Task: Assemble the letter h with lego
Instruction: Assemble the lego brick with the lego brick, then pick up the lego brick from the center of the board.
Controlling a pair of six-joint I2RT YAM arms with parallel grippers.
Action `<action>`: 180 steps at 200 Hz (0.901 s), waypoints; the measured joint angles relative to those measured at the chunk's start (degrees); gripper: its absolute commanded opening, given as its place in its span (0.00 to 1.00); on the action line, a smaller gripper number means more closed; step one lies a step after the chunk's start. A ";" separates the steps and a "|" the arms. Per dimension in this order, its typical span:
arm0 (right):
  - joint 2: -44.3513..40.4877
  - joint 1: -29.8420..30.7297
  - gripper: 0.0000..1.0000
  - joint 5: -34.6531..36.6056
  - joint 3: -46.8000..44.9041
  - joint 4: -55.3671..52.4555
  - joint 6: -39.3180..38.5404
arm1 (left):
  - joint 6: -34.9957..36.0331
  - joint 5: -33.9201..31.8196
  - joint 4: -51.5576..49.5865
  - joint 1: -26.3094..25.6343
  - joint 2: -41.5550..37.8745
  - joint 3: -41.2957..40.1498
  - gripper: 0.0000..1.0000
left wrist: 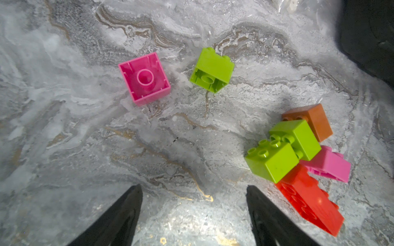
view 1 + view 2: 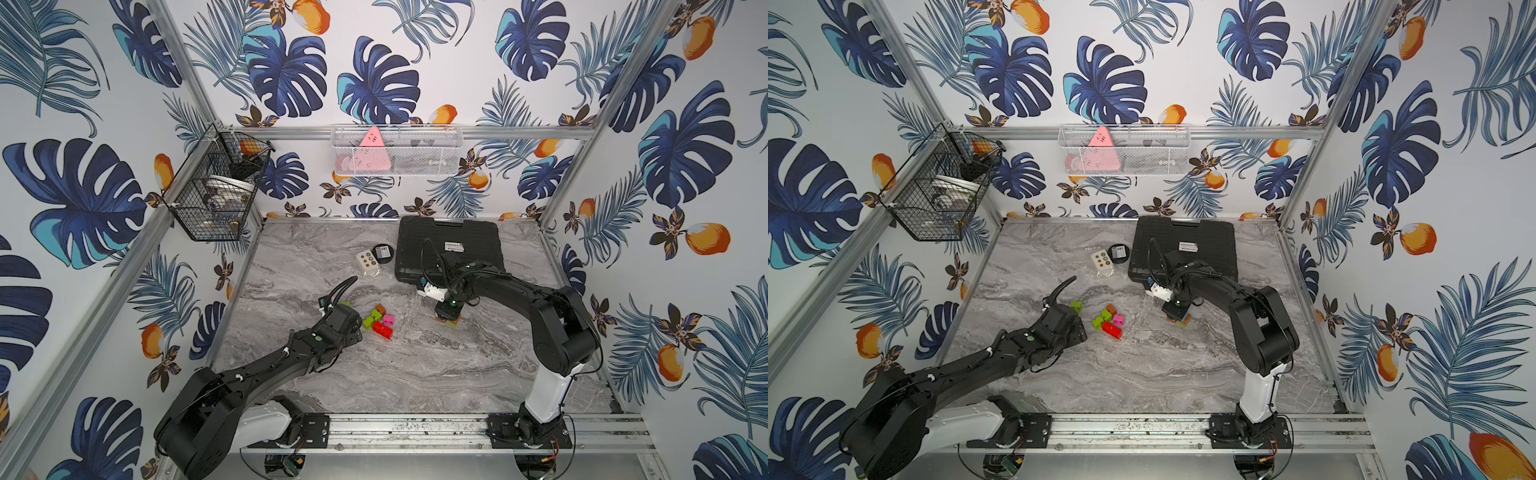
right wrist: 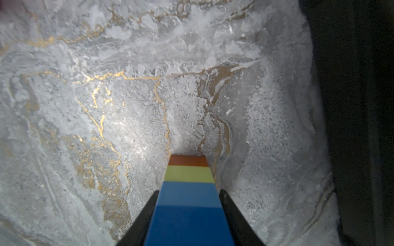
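Note:
An upright lego stack (image 3: 188,192), with brown, lime, light blue and dark blue bricks from the table upward, stands right of centre. My right gripper (image 3: 189,190) comes down from above, its fingers pressed on the stack's two sides; in a top view the right gripper (image 2: 448,318) covers most of it. The left gripper (image 1: 194,187) hangs open and holds nothing, just left of a loose pile: a long red brick (image 1: 309,202), two lime bricks (image 1: 273,161), a pink one (image 1: 330,166) and a brown one (image 1: 313,121). Further off lie an upturned pink brick (image 1: 145,78) and a lime brick (image 1: 212,70).
A black case (image 2: 449,245) lies at the back right, close behind my right arm. A white card with coloured dots (image 2: 366,262) and a black round disc (image 2: 382,252) sit behind the pile. Wire baskets (image 2: 216,187) hang on the walls.

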 measured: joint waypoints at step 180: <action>-6.29 -0.35 0.56 0.85 -1.77 -3.54 7.06 | 0.00 0.39 0.87 0.00 0.55 -0.07 0.82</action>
